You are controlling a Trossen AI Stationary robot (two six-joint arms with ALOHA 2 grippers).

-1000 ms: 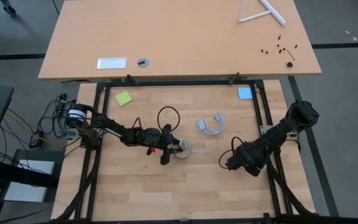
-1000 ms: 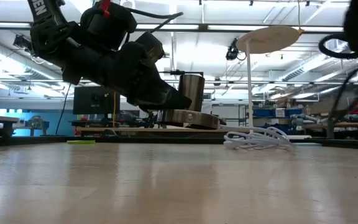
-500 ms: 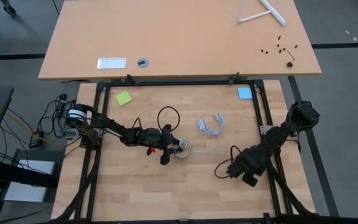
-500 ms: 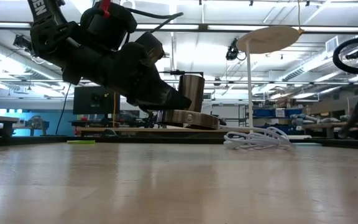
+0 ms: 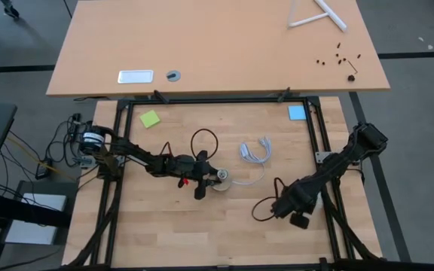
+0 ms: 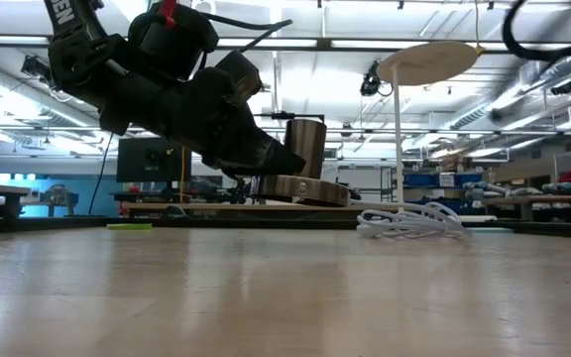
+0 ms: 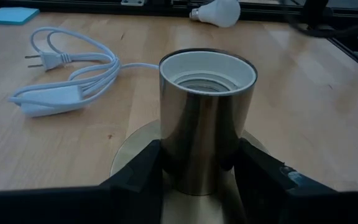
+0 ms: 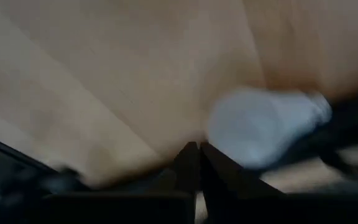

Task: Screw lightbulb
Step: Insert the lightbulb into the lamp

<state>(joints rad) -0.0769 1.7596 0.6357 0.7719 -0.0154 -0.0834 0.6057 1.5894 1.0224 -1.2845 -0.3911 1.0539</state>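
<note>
Right arm has swung nearer; its fingers (image 8: 194, 163) pressed together, lightbulb (image 8: 263, 127) lying just beside, ungripped.

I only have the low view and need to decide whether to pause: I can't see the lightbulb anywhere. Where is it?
Observer: The lightbulb lies on its side on the table, beyond the socket, near the frame rail.
Operator: Does the right hand have it?
Observer: No. The right hand is shut with its fingertips together, and the lightbulb is beside them, not between.
Operator: Is the socket free?
Observer: Yes, its opening is empty. The left hand clamps its barrel.
</note>
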